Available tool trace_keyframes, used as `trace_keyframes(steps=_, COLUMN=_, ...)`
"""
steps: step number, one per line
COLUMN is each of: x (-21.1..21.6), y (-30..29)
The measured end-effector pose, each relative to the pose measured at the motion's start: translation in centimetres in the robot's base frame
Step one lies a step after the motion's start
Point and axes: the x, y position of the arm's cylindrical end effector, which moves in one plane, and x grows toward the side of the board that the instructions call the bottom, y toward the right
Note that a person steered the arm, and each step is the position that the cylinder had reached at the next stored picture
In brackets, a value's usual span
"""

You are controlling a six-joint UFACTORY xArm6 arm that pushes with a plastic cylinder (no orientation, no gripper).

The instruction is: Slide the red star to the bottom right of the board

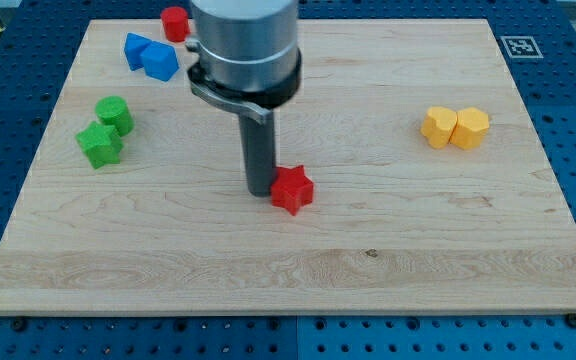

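Your end effector, a bare rod with nothing to open or hold, rests its tip (259,191) on the tabletop (388,260) touching the red star (292,189) just to its right, placed to shove it rightward.

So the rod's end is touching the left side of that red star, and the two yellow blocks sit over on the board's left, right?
Not quite. The camera view shows the two yellow blocks on the view's right, not left. My tip is indeed against the left side of the red star.
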Motion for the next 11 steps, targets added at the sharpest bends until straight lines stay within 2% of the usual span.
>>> trace_keyframes(steps=2, x=1.4, y=7.0)
trace_keyframes(steps=8, x=-0.4, y=18.2)
trace_keyframes(steps=11, x=2.6, y=19.0)
